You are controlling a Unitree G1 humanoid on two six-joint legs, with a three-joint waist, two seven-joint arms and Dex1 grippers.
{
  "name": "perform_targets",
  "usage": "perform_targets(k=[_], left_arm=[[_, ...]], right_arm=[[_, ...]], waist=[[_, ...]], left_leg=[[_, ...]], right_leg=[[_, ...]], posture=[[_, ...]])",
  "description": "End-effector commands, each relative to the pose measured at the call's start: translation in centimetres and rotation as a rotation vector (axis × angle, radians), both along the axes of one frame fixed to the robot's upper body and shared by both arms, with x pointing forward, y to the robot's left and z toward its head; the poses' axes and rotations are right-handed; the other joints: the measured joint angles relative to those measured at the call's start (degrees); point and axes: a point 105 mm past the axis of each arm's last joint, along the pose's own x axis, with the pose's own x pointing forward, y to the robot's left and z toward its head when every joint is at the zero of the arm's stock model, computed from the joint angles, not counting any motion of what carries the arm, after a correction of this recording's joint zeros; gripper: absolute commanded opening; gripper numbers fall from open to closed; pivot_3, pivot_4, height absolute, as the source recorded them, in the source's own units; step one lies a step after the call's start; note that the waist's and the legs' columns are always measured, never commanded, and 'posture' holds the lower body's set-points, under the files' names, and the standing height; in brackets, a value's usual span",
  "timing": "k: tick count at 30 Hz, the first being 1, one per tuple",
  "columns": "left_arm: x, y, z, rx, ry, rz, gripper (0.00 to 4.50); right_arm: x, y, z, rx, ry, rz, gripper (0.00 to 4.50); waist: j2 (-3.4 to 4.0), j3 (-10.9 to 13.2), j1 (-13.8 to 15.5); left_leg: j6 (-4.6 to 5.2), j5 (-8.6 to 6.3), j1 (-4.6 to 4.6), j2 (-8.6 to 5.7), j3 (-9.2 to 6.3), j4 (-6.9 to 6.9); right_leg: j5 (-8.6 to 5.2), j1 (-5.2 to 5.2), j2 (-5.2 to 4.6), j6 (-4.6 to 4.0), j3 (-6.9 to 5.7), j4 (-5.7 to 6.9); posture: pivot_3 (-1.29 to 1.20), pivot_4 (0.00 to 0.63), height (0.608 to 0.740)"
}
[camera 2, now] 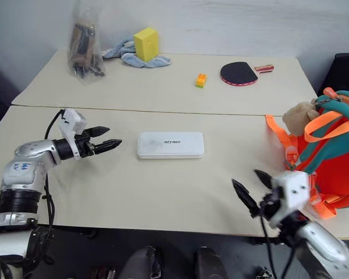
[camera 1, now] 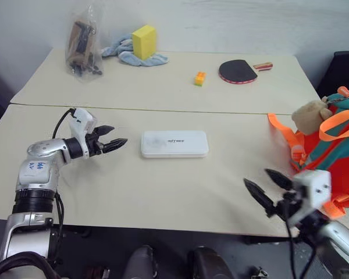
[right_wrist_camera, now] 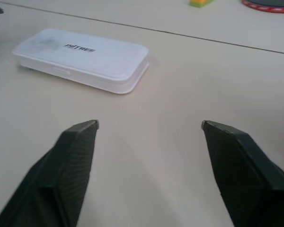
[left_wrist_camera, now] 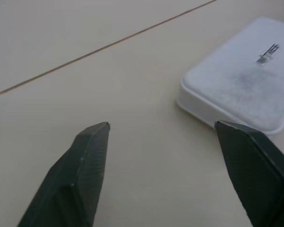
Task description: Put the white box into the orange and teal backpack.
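The white box (camera 1: 174,143) lies flat in the middle of the near table, dark lettering on its lid, also visible as the white box (left_wrist_camera: 241,92) and the white box (right_wrist_camera: 83,59) in the wrist views. My left gripper (camera 1: 114,136) hovers just to its left, open and empty, its tips aimed at the box's short end. My right gripper (camera 1: 266,186) stands open and empty near the front edge, right of the box and apart from it. The orange and teal backpack (camera 2: 331,168) sits at the table's right edge with a beige plush toy (camera 2: 299,117) on top.
On the far table are a yellow block (camera 1: 143,41) on a blue cloth (camera 1: 128,53), a clear bag of dark items (camera 1: 83,43), a small orange-yellow brick (camera 1: 199,78) and a table tennis paddle (camera 1: 238,71). A seam (camera 1: 163,110) joins the two tables.
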Motion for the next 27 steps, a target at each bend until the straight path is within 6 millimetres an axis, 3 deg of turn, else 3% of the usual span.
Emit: perform_targets(k=[1, 7, 9, 13, 17, 22, 27], left_arm=[[0.6, -2.0, 0.0, 0.050, -0.032, -0.029, 2.35], [1.7, -4.6, -1.4, 0.092, -0.020, -0.054, 0.52], [2.1, -4.9, -1.5, 0.099, -0.028, -0.044, 0.05], [2.4, -5.7, -2.2, 0.108, 0.006, -0.057, 0.05], [2.3, -6.9, -2.6, 0.103, 0.017, -0.104, 0.05], [2.5, -8.0, -3.0, 0.105, 0.024, -0.144, 0.05], [1.9, -9.1, -3.1, 0.107, 0.030, -0.222, 0.05]], right_arm=[[2.8, -0.4, 0.3, -0.043, -0.023, -0.048, 2.13], [7.9, -0.6, 0.5, -0.113, -0.032, -0.037, 0.14], [9.4, -0.4, 0.3, -0.135, -0.030, -0.027, 0.00], [12.7, -0.4, -0.5, -0.185, -0.004, -0.057, 0.00], [14.5, -0.1, -1.4, -0.207, 0.027, -0.061, 0.00], [15.1, 1.7, -1.7, -0.202, 0.034, 0.004, 0.00], [14.0, 3.3, -1.7, -0.185, 0.041, 0.093, 0.00]], waist=[[-0.01, 0.0, 0.0], [-0.04, 0.0, 0.0], [-0.04, 0.0, -0.1], [-0.02, 0.0, -0.4], [-0.02, 0.0, -0.3], [-0.02, 0.0, -0.1], [-0.02, 0.0, -0.2]], left_leg=[[0.01, 0.00, -0.01, -0.02, 0.00, 0.05], [0.08, 0.01, -0.01, -0.10, 0.01, 0.12], [0.04, 0.04, -0.02, -0.04, 0.01, 0.08], [-0.04, 0.11, -0.03, 0.00, 0.08, 0.09], [-0.04, 0.14, -0.03, 0.00, 0.10, 0.12], [-0.03, 0.14, -0.06, -0.03, 0.09, 0.18], [-0.02, 0.14, -0.06, -0.03, 0.09, 0.18]], right_leg=[[0.00, 0.02, -0.02, 0.00, 0.00, 0.00], [0.00, 0.03, -0.10, 0.00, -0.03, 0.05], [0.00, -0.03, -0.02, 0.00, -0.02, 0.07], [0.00, -0.14, 0.03, 0.00, 0.03, 0.27], [0.00, -0.18, 0.00, 0.00, 0.03, 0.49], [0.00, -0.16, -0.07, 0.00, 0.01, 0.52], [0.00, -0.16, -0.06, 0.00, 0.00, 0.55]], posture=[[0.00, 0.150, 0.740], [0.00, 0.150, 0.740], [0.00, 0.150, 0.740], [0.00, 0.150, 0.740], [0.00, 0.150, 0.740], [0.00, 0.150, 0.740], [0.00, 0.150, 0.740]])
